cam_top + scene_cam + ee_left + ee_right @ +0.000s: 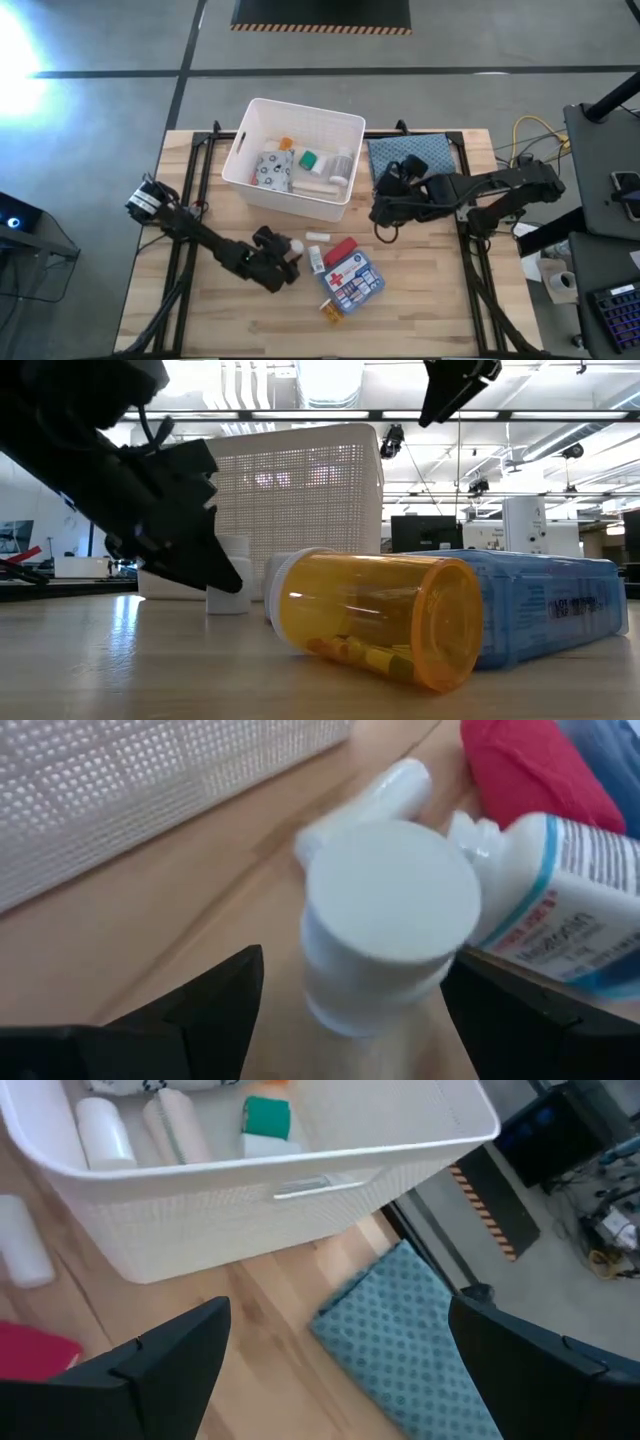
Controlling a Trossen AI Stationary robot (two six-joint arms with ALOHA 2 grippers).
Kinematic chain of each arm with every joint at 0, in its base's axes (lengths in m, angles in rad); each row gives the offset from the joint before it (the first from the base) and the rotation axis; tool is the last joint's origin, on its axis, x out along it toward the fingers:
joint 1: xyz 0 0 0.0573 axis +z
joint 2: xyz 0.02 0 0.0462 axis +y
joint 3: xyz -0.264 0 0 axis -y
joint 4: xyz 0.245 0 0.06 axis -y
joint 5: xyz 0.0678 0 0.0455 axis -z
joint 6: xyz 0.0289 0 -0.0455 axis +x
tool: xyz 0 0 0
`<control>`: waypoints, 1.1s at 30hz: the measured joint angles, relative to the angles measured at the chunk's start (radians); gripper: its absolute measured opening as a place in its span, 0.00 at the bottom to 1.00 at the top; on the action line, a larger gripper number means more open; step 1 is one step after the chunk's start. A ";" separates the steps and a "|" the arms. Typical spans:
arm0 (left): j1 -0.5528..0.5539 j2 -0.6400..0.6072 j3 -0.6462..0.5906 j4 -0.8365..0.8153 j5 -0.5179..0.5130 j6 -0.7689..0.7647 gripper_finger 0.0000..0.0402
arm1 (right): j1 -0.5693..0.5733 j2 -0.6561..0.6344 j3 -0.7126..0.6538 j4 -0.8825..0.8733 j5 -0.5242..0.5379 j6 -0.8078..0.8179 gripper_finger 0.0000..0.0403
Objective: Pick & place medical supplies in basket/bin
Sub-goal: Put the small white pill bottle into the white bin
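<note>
Between the spread fingers of the left gripper (345, 1020), centre on the white pill bottle (385, 925), then close squarely, keeping clear of neighbouring supplies

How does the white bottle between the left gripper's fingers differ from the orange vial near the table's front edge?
The white bottle stands upright; the orange vial lies on its side. The bottle is opaque white, the vial see-through orange with small contents showing. The bottle sits between the open fingers of the left gripper; the vial lies apart from both grippers. Both rest on the wooden table, outside the white basket.
</note>
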 joint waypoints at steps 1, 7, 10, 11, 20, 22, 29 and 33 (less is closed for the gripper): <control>0.005 0.000 -0.009 0.023 0.000 0.012 0.70 | -0.006 0.000 -0.003 0.012 -0.006 0.000 0.91; 0.039 0.000 -0.055 0.194 0.008 0.122 0.70 | -0.020 0.004 -0.017 0.018 -0.018 -0.002 0.91; 0.067 0.000 -0.069 0.196 0.044 0.129 0.70 | -0.022 0.006 -0.018 0.019 -0.032 0.003 0.91; 0.076 0.000 -0.072 0.196 0.061 0.130 0.69 | -0.023 0.006 -0.019 0.019 -0.035 0.003 0.91; 0.094 -0.006 -0.075 0.193 0.180 0.171 0.43 | -0.023 0.005 -0.019 0.020 -0.035 0.004 0.91; 0.094 -0.026 -0.060 0.191 0.209 0.171 0.38 | -0.024 0.005 -0.021 0.021 -0.019 0.001 0.91; 0.071 -0.259 0.145 -0.183 0.229 0.171 0.38 | -0.022 -0.018 -0.017 0.026 -0.010 -0.008 0.91; 0.054 -0.380 0.352 -0.459 0.124 0.203 0.38 | -0.022 -0.054 -0.008 0.079 -0.015 -0.065 0.88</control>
